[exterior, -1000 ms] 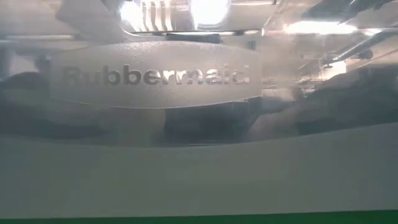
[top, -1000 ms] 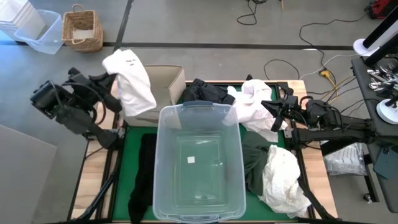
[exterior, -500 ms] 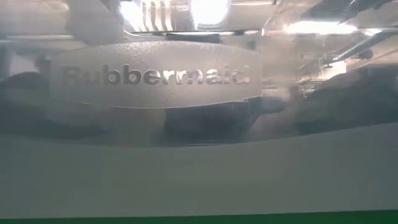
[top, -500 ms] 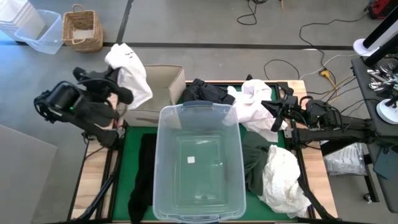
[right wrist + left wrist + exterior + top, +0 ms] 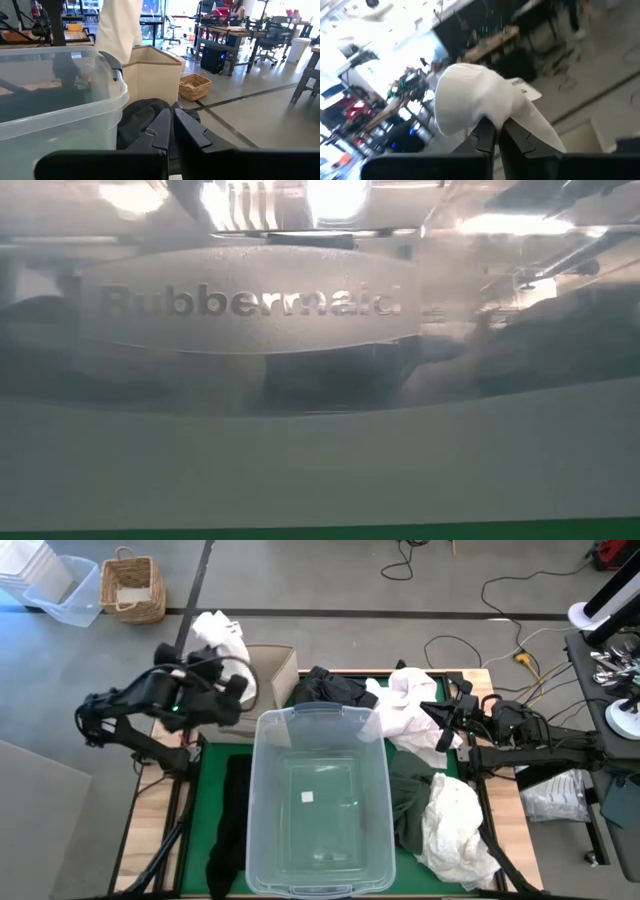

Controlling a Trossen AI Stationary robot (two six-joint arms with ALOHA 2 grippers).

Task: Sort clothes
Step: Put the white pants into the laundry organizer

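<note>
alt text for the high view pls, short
Left gripper holds a white garment above the beige fabric box, behind an empty clear plastic tub. Right gripper rests shut by white clothes; dark and cream clothes lie around the tub on the green mat.

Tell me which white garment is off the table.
The white shirt pinched in the left end effector, hanging above the beige box. The other white garments lie on the table's right side.

Even overhead light, soft shadows; the low view is hazy with ceiling glare, the left wrist view motion-blurred
</note>
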